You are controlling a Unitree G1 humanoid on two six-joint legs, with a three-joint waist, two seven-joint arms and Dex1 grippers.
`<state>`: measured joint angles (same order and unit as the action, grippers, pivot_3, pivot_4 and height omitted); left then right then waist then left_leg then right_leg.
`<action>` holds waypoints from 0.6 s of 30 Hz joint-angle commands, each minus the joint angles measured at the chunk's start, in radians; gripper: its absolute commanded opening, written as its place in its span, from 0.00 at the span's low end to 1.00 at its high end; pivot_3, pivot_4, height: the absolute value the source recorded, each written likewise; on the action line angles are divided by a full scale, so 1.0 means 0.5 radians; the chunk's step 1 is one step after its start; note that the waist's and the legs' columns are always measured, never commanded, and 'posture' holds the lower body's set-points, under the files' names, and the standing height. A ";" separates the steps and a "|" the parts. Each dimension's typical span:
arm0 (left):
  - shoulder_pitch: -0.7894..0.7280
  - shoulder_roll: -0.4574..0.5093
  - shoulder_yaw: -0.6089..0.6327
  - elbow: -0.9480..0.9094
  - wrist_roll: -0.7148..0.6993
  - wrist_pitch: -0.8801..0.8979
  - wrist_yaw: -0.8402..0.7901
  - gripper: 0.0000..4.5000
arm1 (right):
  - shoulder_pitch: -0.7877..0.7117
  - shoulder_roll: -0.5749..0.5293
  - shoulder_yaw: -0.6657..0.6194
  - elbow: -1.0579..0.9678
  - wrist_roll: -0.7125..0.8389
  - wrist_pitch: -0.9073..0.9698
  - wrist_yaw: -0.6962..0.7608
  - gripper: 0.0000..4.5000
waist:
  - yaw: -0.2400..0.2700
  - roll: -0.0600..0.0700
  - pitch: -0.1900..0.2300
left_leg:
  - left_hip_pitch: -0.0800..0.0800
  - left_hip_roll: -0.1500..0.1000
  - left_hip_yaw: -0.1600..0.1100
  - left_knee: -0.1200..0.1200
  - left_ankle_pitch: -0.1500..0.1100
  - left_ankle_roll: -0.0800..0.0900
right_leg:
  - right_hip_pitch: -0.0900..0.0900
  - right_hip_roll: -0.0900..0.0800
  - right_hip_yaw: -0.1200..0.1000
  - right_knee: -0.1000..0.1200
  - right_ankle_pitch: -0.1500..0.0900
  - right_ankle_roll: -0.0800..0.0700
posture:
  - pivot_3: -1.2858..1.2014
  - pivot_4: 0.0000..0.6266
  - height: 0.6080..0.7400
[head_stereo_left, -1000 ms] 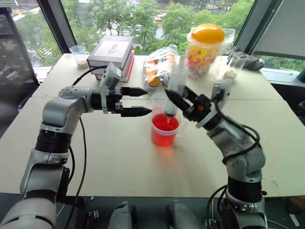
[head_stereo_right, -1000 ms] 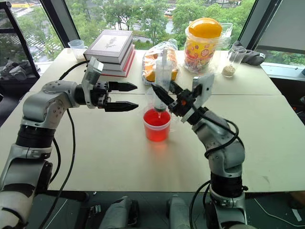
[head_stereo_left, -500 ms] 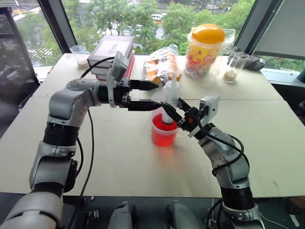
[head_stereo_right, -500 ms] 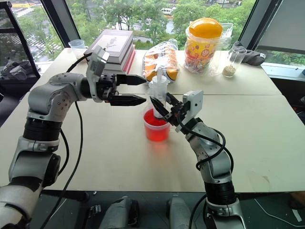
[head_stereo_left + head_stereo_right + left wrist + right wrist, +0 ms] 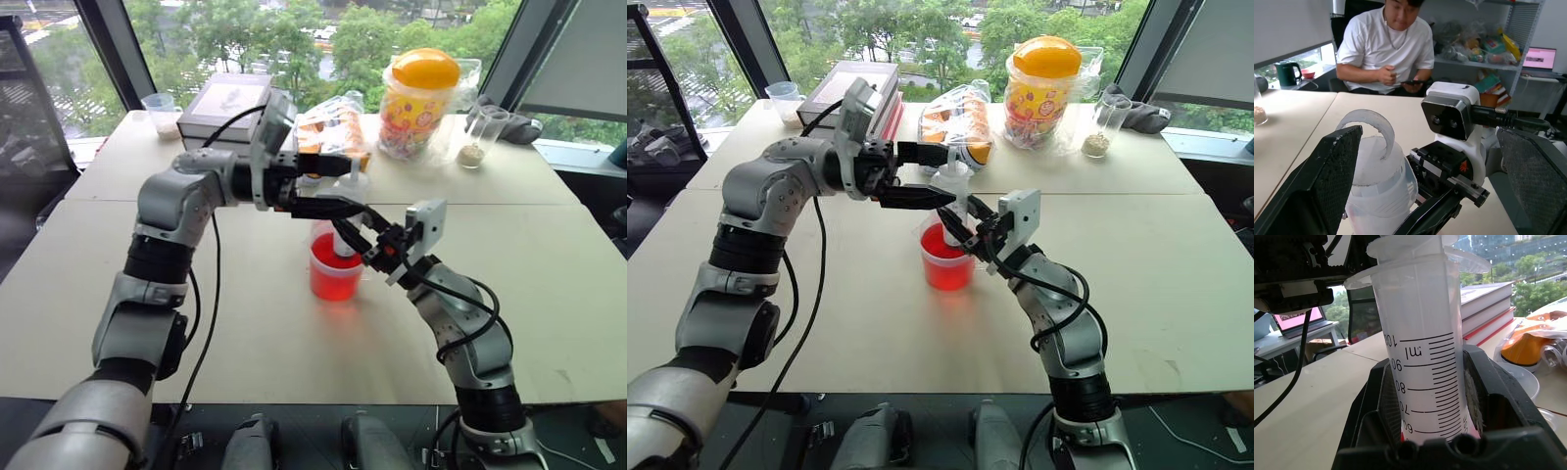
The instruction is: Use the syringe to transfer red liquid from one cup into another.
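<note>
The syringe (image 5: 953, 204) stands upright with its lower end in the wider cup (image 5: 336, 272), which holds red liquid (image 5: 945, 247). My right gripper (image 5: 963, 228) is shut on the clear barrel (image 5: 1420, 357), whose scale marks face its wrist camera. My left gripper (image 5: 341, 186) is open and level, with one finger on each side of the white plunger top (image 5: 1367, 128). That top sits close to one of its fingers (image 5: 1327, 186), apart from the other. A clear flared rim (image 5: 1520, 377) beside the right gripper looks like the narrower cup.
At the back of the table are a stack of books (image 5: 230, 103), a snack bag (image 5: 328, 132), an orange-lidded jar (image 5: 421, 88), a glass with beige grains (image 5: 477, 137) and a small cup (image 5: 160, 110). A person (image 5: 1386, 49) sits across the table.
My left gripper has swung right and slightly up, from beside the cup to around the plunger top. The right gripper has sunk a little with the syringe.
</note>
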<state>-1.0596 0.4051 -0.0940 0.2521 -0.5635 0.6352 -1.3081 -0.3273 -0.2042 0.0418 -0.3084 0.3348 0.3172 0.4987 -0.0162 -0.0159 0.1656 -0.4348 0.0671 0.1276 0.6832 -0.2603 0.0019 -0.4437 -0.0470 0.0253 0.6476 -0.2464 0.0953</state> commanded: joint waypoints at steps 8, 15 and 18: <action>-0.112 -0.083 0.006 0.064 0.021 -0.042 -0.014 0.17 | -0.043 -0.006 0.034 -0.049 0.003 -0.047 0.007 0.31 | -0.003 0.000 0.000 | 0.000 0.000 0.000 0.000 0.000 0.000 | 0.000 0.000 0.000 0.000 0.000 0.000 | 0.52 0.24 1.00; -0.195 -0.092 0.067 0.144 0.048 -0.111 0.004 0.00 | -0.031 -0.005 0.045 -0.050 0.022 -0.017 0.016 0.31 | 0.005 0.000 0.000 | 0.000 0.000 0.000 0.000 0.000 0.000 | 0.001 0.000 0.000 -0.001 0.000 0.000 | 0.52 0.24 1.00; -0.256 -0.081 0.100 0.213 0.057 -0.153 0.005 0.00 | -0.026 -0.008 0.047 -0.046 0.036 0.000 0.020 0.31 | 0.004 0.000 0.000 | 0.000 0.000 -0.001 0.000 0.000 0.000 | 0.001 0.000 0.000 -0.001 0.000 0.000 | 0.52 0.24 1.00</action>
<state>-1.1210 0.3666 -0.0849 0.3695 -0.5273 0.6009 -1.3052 -0.3330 -0.2124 0.0536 -0.3086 0.3387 0.3158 0.5025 -0.0144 -0.0159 0.1656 -0.4348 0.0669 0.1273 0.6833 -0.2603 0.0019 -0.4434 -0.0469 0.0253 0.6474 -0.2464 0.0953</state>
